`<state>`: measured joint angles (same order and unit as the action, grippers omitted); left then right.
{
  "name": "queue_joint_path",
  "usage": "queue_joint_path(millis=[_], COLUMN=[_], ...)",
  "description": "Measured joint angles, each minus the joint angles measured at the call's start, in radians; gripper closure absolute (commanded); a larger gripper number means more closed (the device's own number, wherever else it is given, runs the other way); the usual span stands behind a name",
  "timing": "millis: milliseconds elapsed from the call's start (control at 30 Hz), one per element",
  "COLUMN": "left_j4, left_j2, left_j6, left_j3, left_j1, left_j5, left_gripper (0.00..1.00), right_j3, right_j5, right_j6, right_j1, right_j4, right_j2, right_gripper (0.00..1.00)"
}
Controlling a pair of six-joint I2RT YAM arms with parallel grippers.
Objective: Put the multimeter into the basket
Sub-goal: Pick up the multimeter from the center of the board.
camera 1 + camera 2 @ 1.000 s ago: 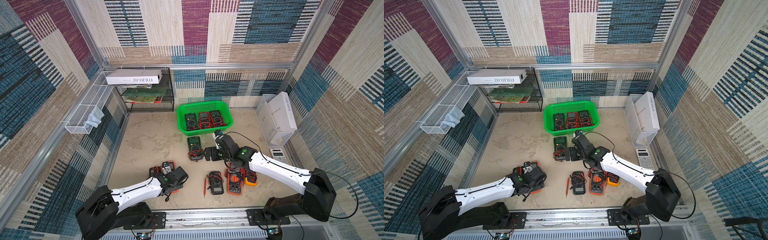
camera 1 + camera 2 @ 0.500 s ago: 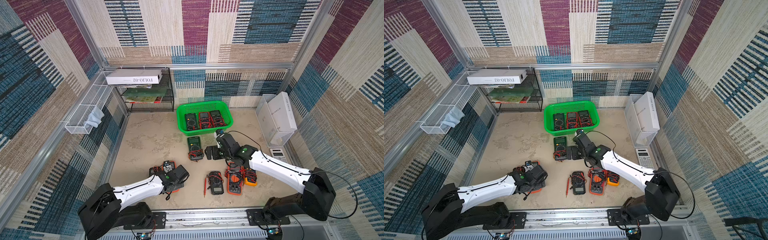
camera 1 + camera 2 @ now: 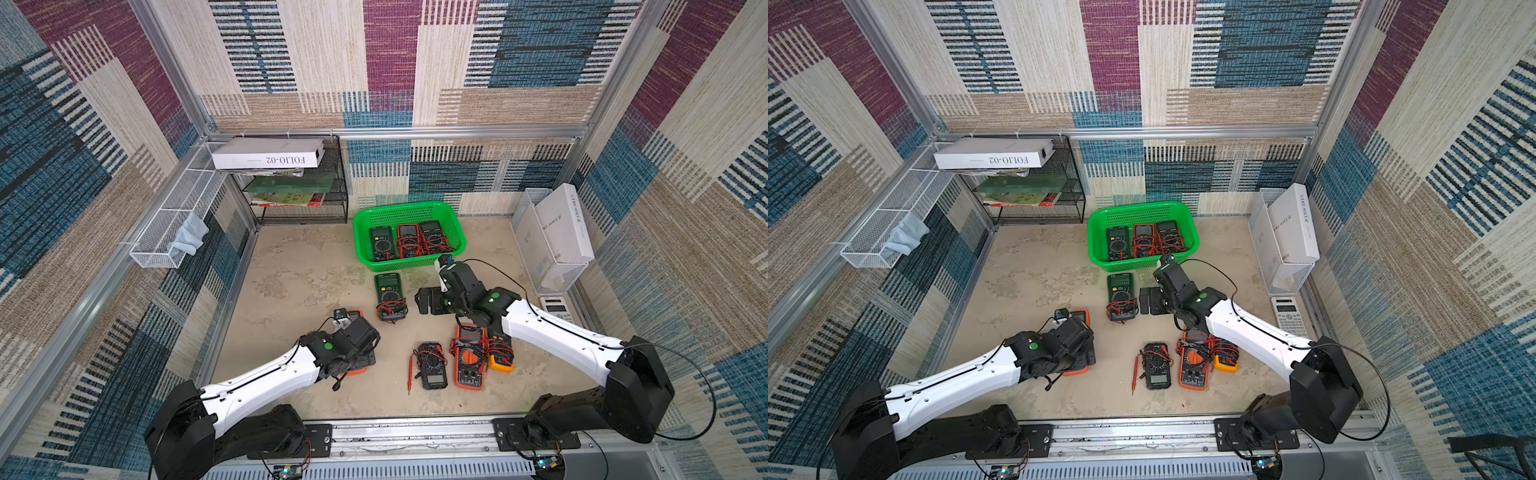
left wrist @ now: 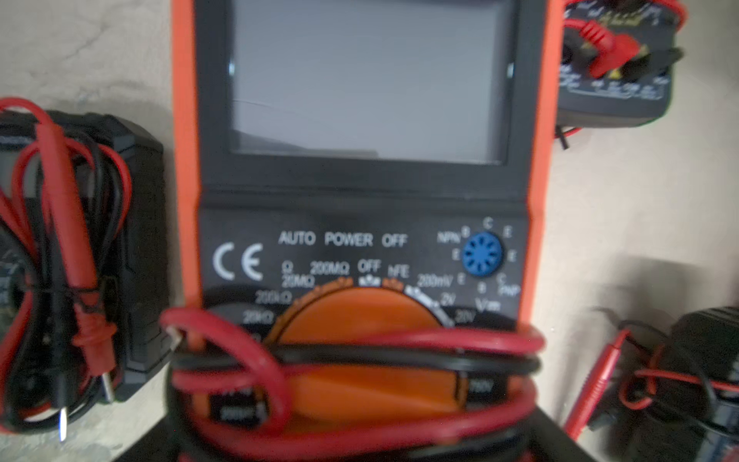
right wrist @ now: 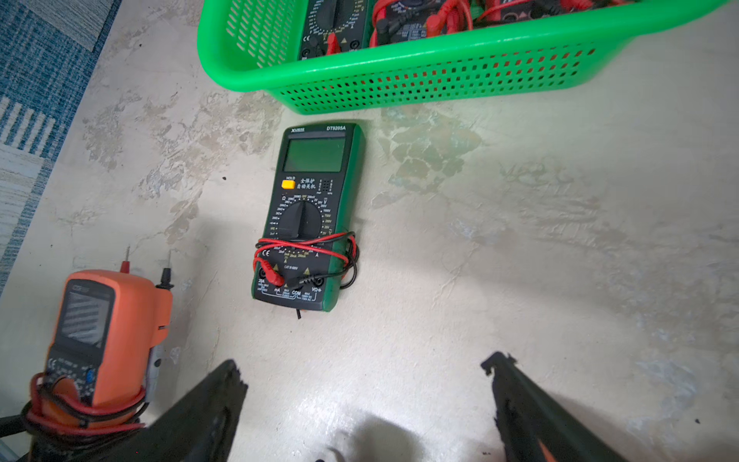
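The green basket (image 3: 407,206) (image 3: 1142,206) (image 5: 400,52) stands at the back with three multimeters lying inside. In front of it a green-cased multimeter (image 3: 390,297) (image 3: 1121,297) (image 5: 308,216) lies flat, leads wrapped round it. My right gripper (image 3: 428,301) (image 3: 1150,301) (image 5: 366,366) hovers open over bare table just right of it. My left gripper (image 3: 359,349) (image 3: 1081,349) holds an orange multimeter (image 3: 355,313) (image 4: 368,192) (image 5: 104,328) just off the table. The jaws stand apart on either side of its lower end.
A black multimeter (image 3: 432,365), an orange one (image 3: 469,361) and a yellow one (image 3: 498,357) lie near the front beside a loose red probe (image 3: 410,374). A calculator (image 3: 557,309) and a mesh holder with white boxes (image 3: 557,232) stand at right. A black rack (image 3: 299,195) and a white mesh tray (image 3: 178,220) stand at left.
My left gripper has lifted the orange multimeter off the table. The right gripper has hardly moved.
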<state>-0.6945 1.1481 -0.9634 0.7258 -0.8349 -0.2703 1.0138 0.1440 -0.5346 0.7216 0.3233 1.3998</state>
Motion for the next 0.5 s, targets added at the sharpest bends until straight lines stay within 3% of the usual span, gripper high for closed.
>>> queue_joint_path(millis=[200,500], left_j4=[-0.024,-0.015], left_j2=[0.030,0.229], left_j6=[0.069,0.233], left_j3=[0.139,0.396], left_j1=[0.003,0.058], left_j5=[-0.051,-0.072], left_gripper=[1.00,1.00], right_j3=[0.001,-0.019], right_j5=[-0.011,-0.018], right_j6=[0.012,0.034], right_j1=[-0.034,-0.101], right_j4=[-0.006,-0.039], right_j2=[-0.016,-0.027], right_gripper=[0.01,0.01])
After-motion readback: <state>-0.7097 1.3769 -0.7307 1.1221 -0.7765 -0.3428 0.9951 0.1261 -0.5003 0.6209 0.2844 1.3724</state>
